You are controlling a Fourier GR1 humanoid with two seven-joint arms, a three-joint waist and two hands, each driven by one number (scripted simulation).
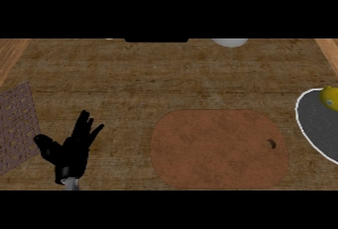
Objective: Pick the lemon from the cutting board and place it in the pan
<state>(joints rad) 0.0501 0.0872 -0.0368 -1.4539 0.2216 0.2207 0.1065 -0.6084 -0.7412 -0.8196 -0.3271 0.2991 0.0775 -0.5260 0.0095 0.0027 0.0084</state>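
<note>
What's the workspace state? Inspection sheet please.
Surface: brown counter, wood strips at both sides.
Job's things: lemon already in the pan at the right edge; cutting board bare.
Clutter: patterned mat at left edge; pale round object and dark object at far edge, both cut off.
Hands: left hand open, fingers up, resting at lower left; right hand not in view.
Cables: nothing seen.
Surroundings: nothing seen.

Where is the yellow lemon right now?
In the head view the lemon sits at the far right edge, inside the grey pan, right of the brown cutting board.
</note>
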